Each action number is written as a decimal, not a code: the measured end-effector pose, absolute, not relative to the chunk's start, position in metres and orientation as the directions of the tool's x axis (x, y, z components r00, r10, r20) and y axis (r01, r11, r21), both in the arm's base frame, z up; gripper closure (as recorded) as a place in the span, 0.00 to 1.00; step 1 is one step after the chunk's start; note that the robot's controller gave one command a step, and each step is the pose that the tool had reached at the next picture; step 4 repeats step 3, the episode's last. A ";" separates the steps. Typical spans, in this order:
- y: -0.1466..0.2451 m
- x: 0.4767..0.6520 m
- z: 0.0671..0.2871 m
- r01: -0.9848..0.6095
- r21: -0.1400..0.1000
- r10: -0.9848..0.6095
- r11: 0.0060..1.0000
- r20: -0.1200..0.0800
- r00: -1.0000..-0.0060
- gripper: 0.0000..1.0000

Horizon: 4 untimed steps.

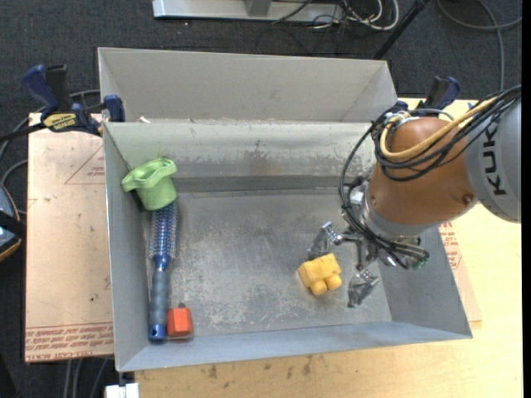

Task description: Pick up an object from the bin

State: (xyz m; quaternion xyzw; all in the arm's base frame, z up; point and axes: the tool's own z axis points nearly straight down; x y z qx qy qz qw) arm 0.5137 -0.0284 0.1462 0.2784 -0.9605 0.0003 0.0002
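A small yellow blocky toy (320,274) lies on the bin floor toward the right front. My gripper (341,265) hangs just right of it, low over the floor. One metal finger (322,240) shows behind the toy and the other (362,288) to its right front, so the fingers stand open and spread beside the toy, with nothing held between them.
Along the left wall lie a light green cup-like piece (152,184), a blue ribbed brush or tool (161,264) and a small orange block (179,322). The orange-brown wrist cover and cables hang over the bin's right side.
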 end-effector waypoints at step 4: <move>-0.056 0.555 0.228 -0.596 -0.007 -0.596 0.803 -0.009 -0.803 1.00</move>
